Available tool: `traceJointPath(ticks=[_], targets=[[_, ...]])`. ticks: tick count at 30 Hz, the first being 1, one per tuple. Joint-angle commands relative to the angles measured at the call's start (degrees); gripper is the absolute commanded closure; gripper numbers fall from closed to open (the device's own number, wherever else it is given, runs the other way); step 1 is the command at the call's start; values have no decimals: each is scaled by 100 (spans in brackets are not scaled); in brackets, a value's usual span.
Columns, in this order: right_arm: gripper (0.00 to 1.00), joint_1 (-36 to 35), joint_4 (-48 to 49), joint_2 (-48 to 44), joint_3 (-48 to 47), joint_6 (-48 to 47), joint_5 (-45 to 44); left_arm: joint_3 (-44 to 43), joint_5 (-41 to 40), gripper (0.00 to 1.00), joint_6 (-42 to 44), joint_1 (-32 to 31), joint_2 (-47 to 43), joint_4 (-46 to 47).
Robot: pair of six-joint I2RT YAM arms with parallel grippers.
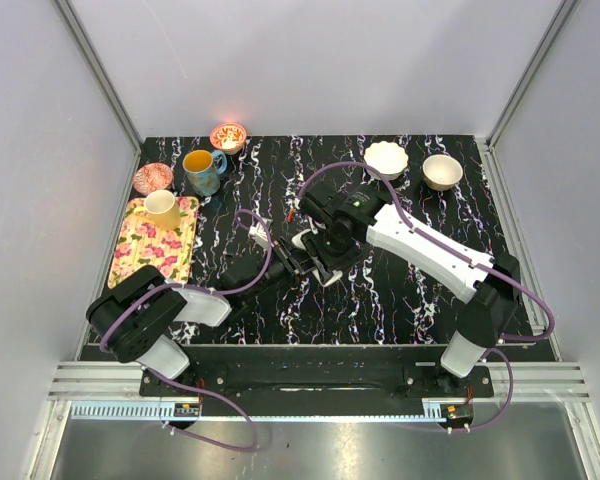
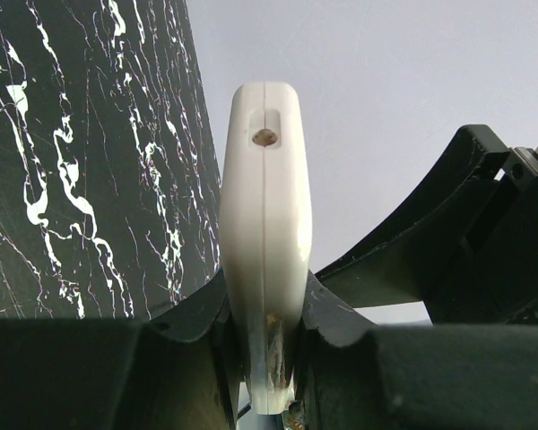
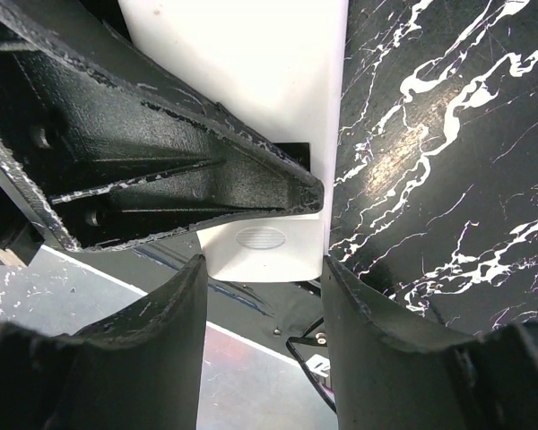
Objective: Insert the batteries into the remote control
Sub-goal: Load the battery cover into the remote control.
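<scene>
Remote control (image 2: pixel 264 224) = small hard plastic shell. Prob light, stiff, glossy, so slippery under hard pads. The thin battery door is likely the weak bit, so don't squeeze across it. Best hold imo: pinch the flat faces partway along the body and leave the door end free, which is not how it sits now. Left gripper (image 2: pixel 266 306) is clamped on both flat faces. The remote stands edge-on btwn the fingers with its LED-window end sticking out past them, and looks held above the black marble table (image 2: pixel 90 179). Right wrist cam: a left finger (image 3: pixel 206 179) crosses the white back, with the oval ridged thumb patch (image 3: pixel 260 238) exposed just past it. Right gripper (image 3: pixel 262 278) has jaws apart and holds the remote's end. The end sits in the gap, approx centred btwn the tips, touching both afaict. Top cam: both claws meet mid-table and the remote is mostly hidden. No batteries visible in any view. Next contact prob needs a light sliding push on the patch, not a pinch.
</scene>
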State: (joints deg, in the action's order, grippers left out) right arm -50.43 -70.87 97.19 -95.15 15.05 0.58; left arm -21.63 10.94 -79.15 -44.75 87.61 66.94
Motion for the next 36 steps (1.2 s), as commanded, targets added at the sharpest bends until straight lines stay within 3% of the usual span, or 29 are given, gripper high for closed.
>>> traceJointPath(ticks=[1, 3, 14, 23, 36], targets=[[92, 174, 478, -182, -3, -11, -383, -149, 629, 100, -144, -209, -166, 1367], [84, 174, 460, -218, -12, 16, -392, -149, 611, 100, -118, -209, -183, 1287], [61, 174, 302, -279, 14, 16, -383, -272, 532, 100, 155, -200, -324, 663], [52, 174, 320, -279, -3, 42, -330, -351, 541, 100, 181, -192, -341, 469], [27, 174, 399, -244, -47, 139, -313, -334, 550, 100, 172, -174, -306, 478]])
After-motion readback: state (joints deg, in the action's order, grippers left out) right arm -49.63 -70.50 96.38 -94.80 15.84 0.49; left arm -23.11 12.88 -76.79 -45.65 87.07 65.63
